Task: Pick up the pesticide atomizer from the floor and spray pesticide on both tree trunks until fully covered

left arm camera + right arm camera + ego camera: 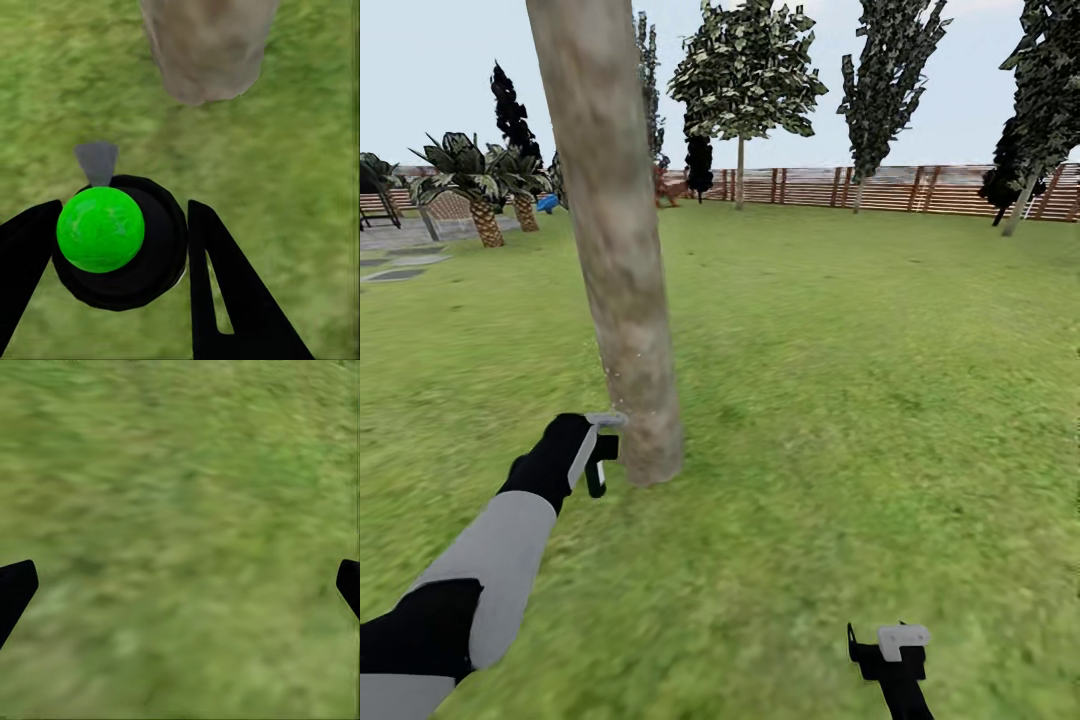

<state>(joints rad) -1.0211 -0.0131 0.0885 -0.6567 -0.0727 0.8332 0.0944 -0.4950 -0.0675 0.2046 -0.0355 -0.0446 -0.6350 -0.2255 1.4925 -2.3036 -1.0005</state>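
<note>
The pesticide atomizer [120, 244] is being pinched btwn the left gripper [120, 262] fingers [225, 292], which are closing on either side of its round dark body; a bright green cap is showing on top and a grey nozzle is being pointed twd the tree trunk [206, 49]. In the head view the left gripper [598, 455] is being held low, just beside the trunk [615, 230] base, w/ faint speckling being seen on the bark there. The right gripper [895, 650] is being kept spread wide over bare lawn [180, 540], holding nothing. Handling, as judged: the bottle is prob. light, rigid plastic, smooth and round, so it could be twisted or slipped; the body's widest part is best being gripped, nozzle left free. Farther off, a second tree [743, 90] is being seen before the fence [960, 188].
</note>
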